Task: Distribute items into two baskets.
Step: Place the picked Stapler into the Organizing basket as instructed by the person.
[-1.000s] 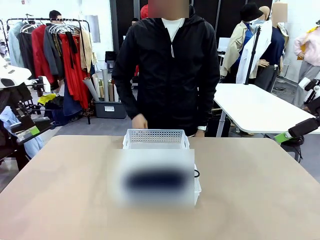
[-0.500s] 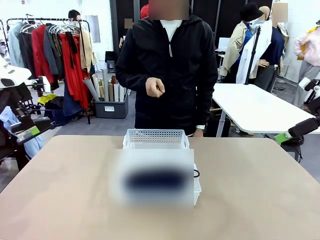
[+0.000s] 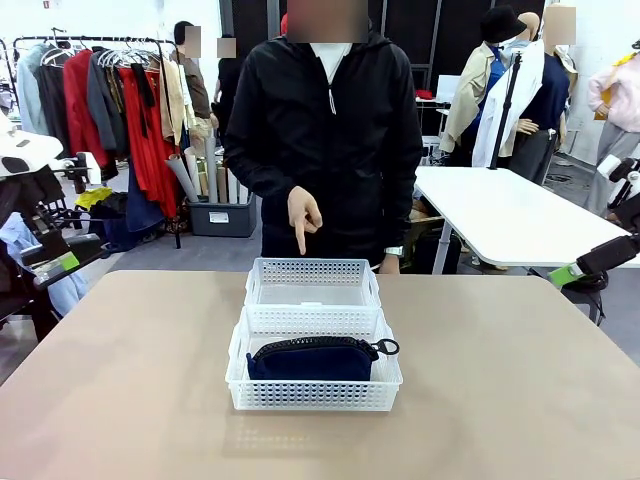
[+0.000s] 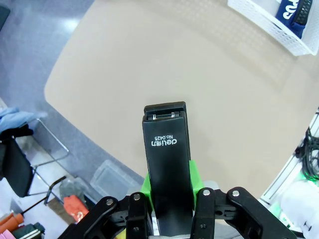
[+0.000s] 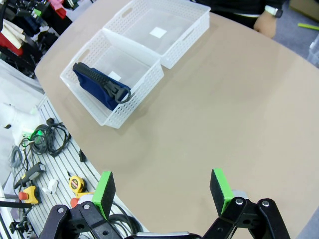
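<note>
**Stapler in hand, far basket waiting**

Pouch [image 3: 312, 359] is already lying in the near basket [image 3: 240, 385], so I judge half the sorting done. My left claw [image 4: 169, 191] is clenched on the black stapler [image 4: 167, 164], its green pads pressed against both flanks, and it hangs out past the bench [image 3: 120, 380] edge over the floor. The far basket [image 3: 262, 283] holds nothing I can see, and the person's hand [image 3: 303, 215] points a finger down at it. I read that as where the stapler belongs.

My next move, as I see it: swing the left arm in over the bench, carry the stapler past the near basket without clipping its rim, lower it between the lattice walls of the far one, then release. The pointing hand is close to that spot, so I would approach slowly.

My right claw [image 5: 163, 191] stands released and holds nothing, hovering above bare bench, well apart from both baskets.

Left wrist view gives me the grip on the stapler and its printed label, but just a corner of one basket. Right wrist view looks down into both baskets and shows they touch. Front view alone gives me the pointing finger.
</note>
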